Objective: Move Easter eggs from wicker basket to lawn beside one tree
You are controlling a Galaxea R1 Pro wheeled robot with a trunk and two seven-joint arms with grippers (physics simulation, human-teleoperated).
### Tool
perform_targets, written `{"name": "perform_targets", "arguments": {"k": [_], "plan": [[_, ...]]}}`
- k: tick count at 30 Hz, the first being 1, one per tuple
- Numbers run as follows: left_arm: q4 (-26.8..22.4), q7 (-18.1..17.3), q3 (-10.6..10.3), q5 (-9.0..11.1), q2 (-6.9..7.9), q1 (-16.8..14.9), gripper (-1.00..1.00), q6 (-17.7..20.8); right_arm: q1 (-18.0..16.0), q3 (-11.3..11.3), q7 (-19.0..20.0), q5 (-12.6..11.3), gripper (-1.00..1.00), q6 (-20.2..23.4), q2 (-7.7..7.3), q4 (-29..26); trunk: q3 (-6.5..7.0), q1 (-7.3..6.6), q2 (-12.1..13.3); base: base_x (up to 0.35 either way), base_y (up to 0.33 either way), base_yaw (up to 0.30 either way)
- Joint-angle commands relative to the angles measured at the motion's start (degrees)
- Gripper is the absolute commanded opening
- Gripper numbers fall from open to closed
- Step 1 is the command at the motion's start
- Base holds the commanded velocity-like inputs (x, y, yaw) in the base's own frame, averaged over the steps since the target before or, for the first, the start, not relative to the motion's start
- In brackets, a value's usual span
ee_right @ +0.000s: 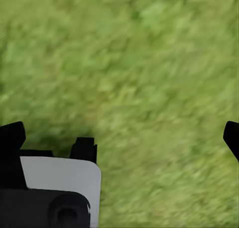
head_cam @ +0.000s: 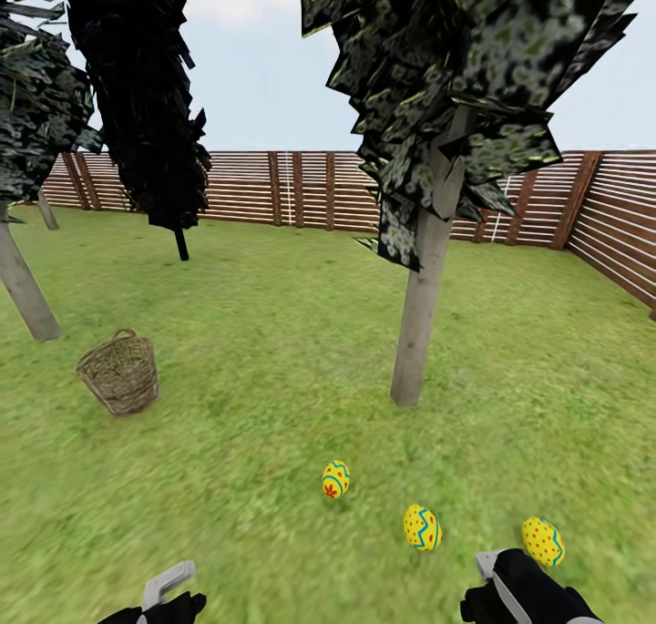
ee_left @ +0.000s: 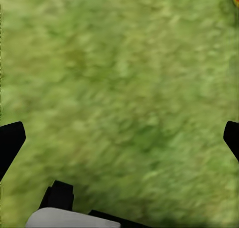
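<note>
Both grippers (head_cam: 169,597) (head_cam: 497,588) half cut off, eggs (head_cam: 422,526) beyond.

Head camera high, facing forward-down over lawn (head_cam: 273,378), 2 wrist cameras close above same grass

three yellow easter eggs (head_cam: 422,526) lie apart on the lawn (head_cam: 273,387) near the pale-trunked tree (head_cam: 421,314); the wicker basket (head_cam: 119,372) stands upright, well apart to the left.
</note>
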Motion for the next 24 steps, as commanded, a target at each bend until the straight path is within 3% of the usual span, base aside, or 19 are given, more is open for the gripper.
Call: {"name": "perform_targets", "arguments": {"k": [1,24], "plan": [[-0.1,-0.1,0.3,0.4,-0.06,0.0,1.00,0.4,0.0,0.4,0.1,-0.2,1.00,0.3,-0.06,-0.1,0.12,-0.23,0.4,0.000,0.000,0.000],[-0.1,0.1,0.3,0.5,-0.12,0.0,1.00,0.3,0.0,0.4,0.1,-0.2,1.00,0.3,-0.06,0.3,4.25,-5.28,9.6,0.000,0.000,0.000]]}}
